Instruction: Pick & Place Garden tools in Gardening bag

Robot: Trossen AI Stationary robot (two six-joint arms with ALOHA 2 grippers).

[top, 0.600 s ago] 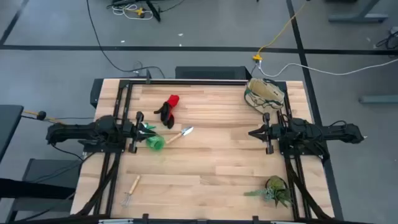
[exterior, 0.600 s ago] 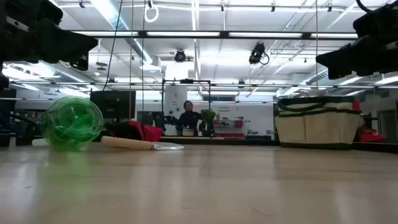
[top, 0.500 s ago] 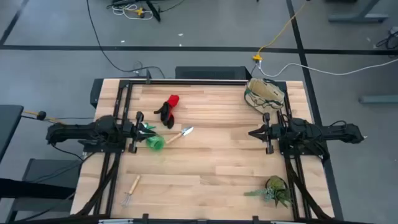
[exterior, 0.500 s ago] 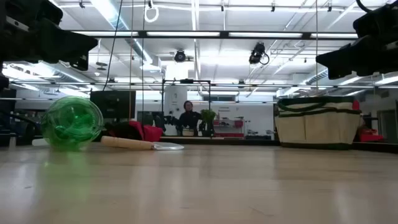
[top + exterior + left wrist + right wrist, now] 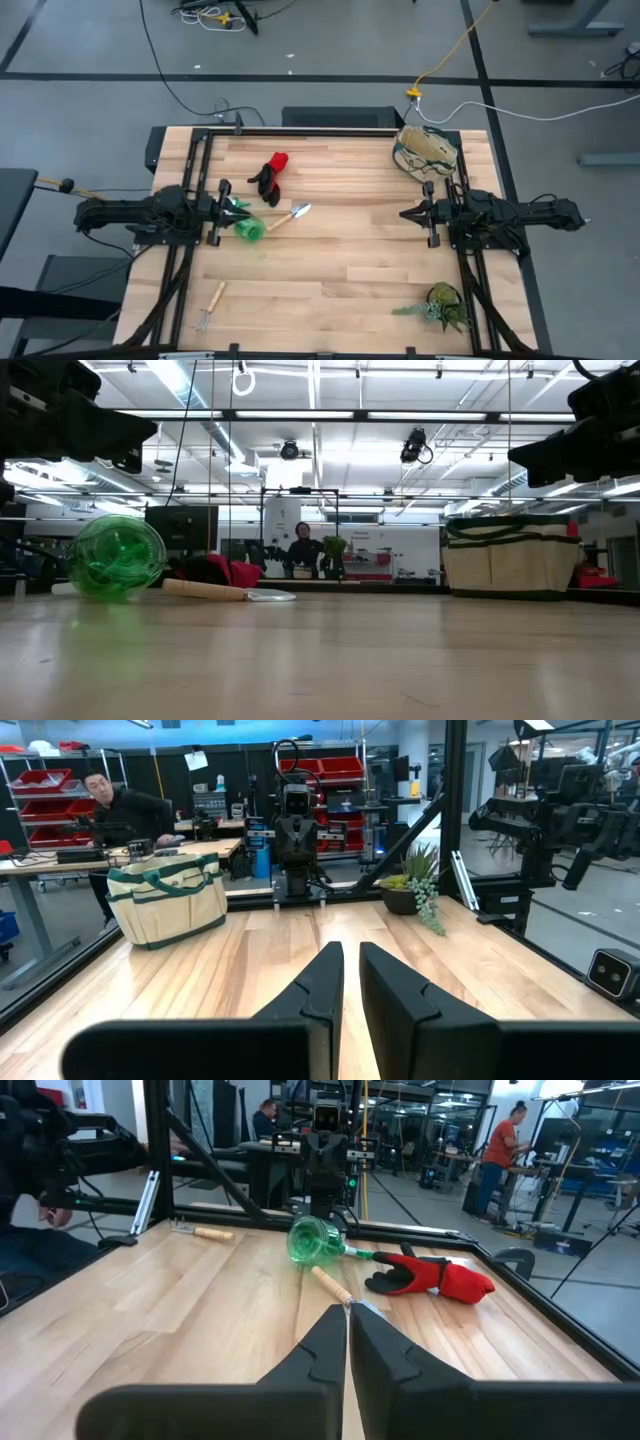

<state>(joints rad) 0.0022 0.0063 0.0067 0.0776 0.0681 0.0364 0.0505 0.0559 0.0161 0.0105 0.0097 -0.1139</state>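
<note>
Wooden table [image 5: 340,270] lying under bright workshop lights, people working beyond. Hovering at the left edge, left gripper [image 5: 228,212] pinched nearly shut, holding nothing, just beside the green plastic piece [image 5: 248,230], trowel [image 5: 290,216] and red-and-black gloves [image 5: 270,176]. Lying near the front-left corner, little rake [image 5: 211,306]. Hanging opposite, right gripper [image 5: 406,214] closed and empty, near the gardening bag [image 5: 425,149]. Sitting front right, leafy plant [image 5: 440,305].

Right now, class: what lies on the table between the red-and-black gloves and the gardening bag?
Nothing: in the high view, only bare wooden table runs between the gloves and the gardening bag.
</note>
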